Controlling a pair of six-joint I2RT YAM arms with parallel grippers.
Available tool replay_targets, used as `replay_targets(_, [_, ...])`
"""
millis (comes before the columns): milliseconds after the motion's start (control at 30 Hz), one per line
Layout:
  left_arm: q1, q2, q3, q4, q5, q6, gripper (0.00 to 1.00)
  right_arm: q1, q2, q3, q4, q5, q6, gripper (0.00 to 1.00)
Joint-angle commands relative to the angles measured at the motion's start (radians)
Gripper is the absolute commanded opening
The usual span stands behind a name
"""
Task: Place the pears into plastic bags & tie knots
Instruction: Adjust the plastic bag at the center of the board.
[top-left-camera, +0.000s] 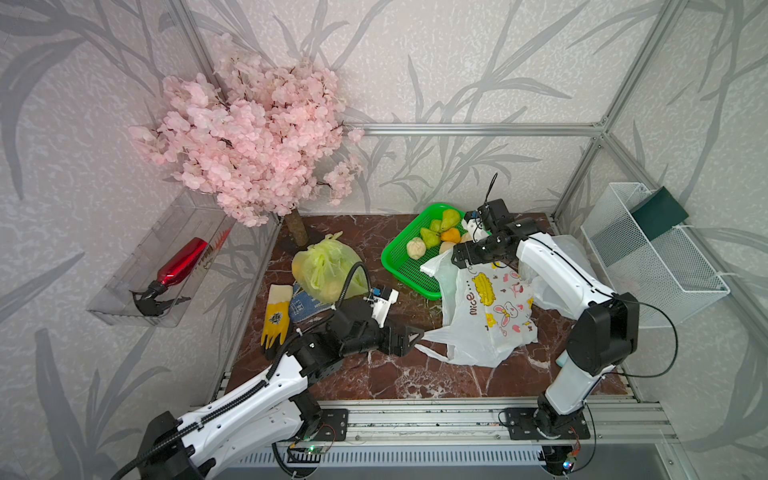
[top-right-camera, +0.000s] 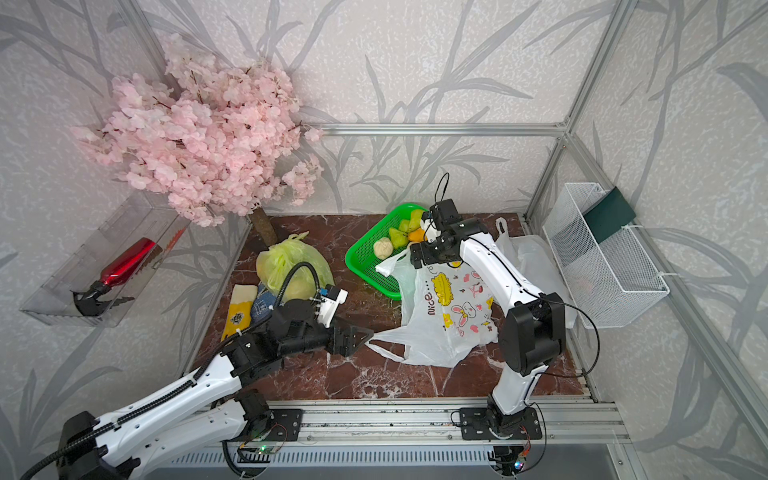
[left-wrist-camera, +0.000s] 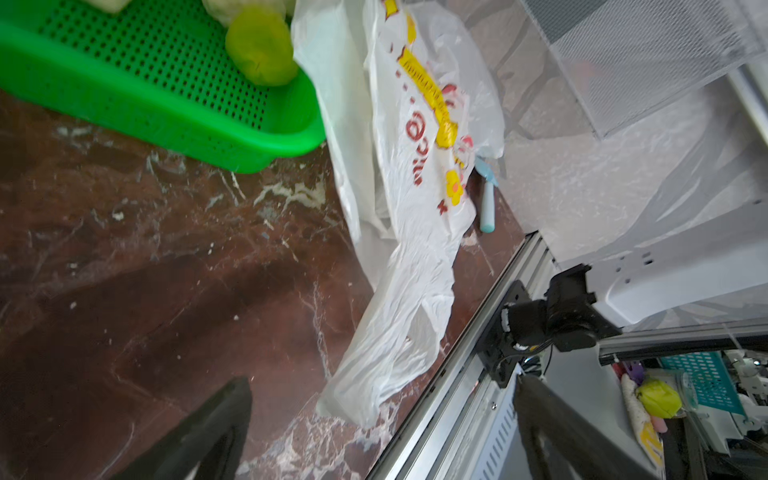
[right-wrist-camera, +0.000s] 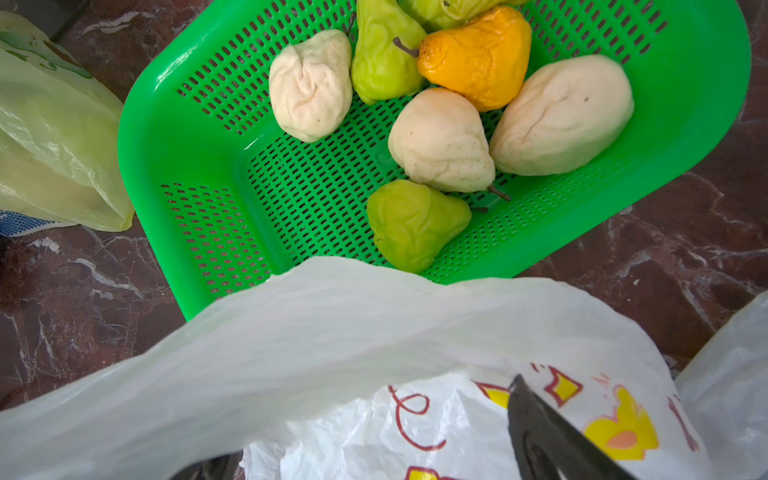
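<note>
A white plastic bag (top-left-camera: 490, 316), printed with bunnies and a yellow label, was seen lying crumpled on the dark marble tabletop (top-left-camera: 395, 378). It lay between the two arms, with its far edge just beside a green perforated basket (right-wrist-camera: 174, 137). Eight pears (right-wrist-camera: 440, 139) could be counted in the basket: three cream, four green and one orange. A yellow-green bag (top-left-camera: 324, 270) was seen well apart towards the left side, bulging, and it looked tied at its top.

The white bag was judged very light, thin, limp and slippery. It would likely crumple and slide rather than keep a shape, so it would best be taken by a handle loop or a bunched fold of the mouth's rim. The pears, with their dented skins, were judged light and soft, and best gripped across the broad belly.

The left gripper (top-left-camera: 411, 340) was held well above the tabletop, its jaws wide apart and empty. The bag's near handle loop (left-wrist-camera: 386, 353) lay just ahead of the fingertips, not pinched. The right gripper (top-left-camera: 459, 257) was at the bag's far rim, near the basket, also spread wide. Film was draped across it, and one finger (right-wrist-camera: 540, 432) lay over the printed face. No pinch could be made out.
</note>
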Motion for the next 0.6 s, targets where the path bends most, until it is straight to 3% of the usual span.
replay_targets(0, [-0.029, 0.025, -0.039, 0.040, -0.020, -0.031, 0.99, -0.001, -0.004, 0.014, 0.014, -0.022, 0.010, 0.97])
replay_targets(67, [-0.050, 0.070, -0.049, 0.128, 0.003, -0.029, 0.97, -0.001, 0.001, 0.018, 0.014, -0.030, 0.012, 0.97])
replay_targets(267, [-0.069, 0.284, 0.003, 0.249, 0.083, 0.005, 0.66, -0.001, 0.007, 0.043, -0.001, -0.050, 0.014, 0.97])
replay_targets(367, [-0.071, 0.295, 0.034, 0.246, -0.002, 0.073, 0.34, -0.004, -0.021, 0.062, -0.025, -0.070, 0.013, 0.97])
replay_targets(433, [-0.070, 0.241, 0.087, 0.116, -0.076, 0.215, 0.08, -0.006, -0.071, 0.069, -0.038, -0.069, -0.015, 0.97])
replay_targets(467, [-0.069, 0.212, 0.119, 0.034, -0.126, 0.277, 0.00, -0.006, -0.098, 0.061, -0.041, -0.052, -0.040, 0.97])
replay_targets(500, [-0.069, 0.178, 0.149, -0.061, -0.201, 0.316, 0.00, -0.005, -0.129, 0.045, -0.034, -0.021, -0.073, 0.97])
replay_targets(567, [-0.050, 0.117, 0.177, -0.159, -0.211, 0.427, 0.00, 0.006, -0.174, 0.010, -0.014, 0.037, -0.173, 0.98])
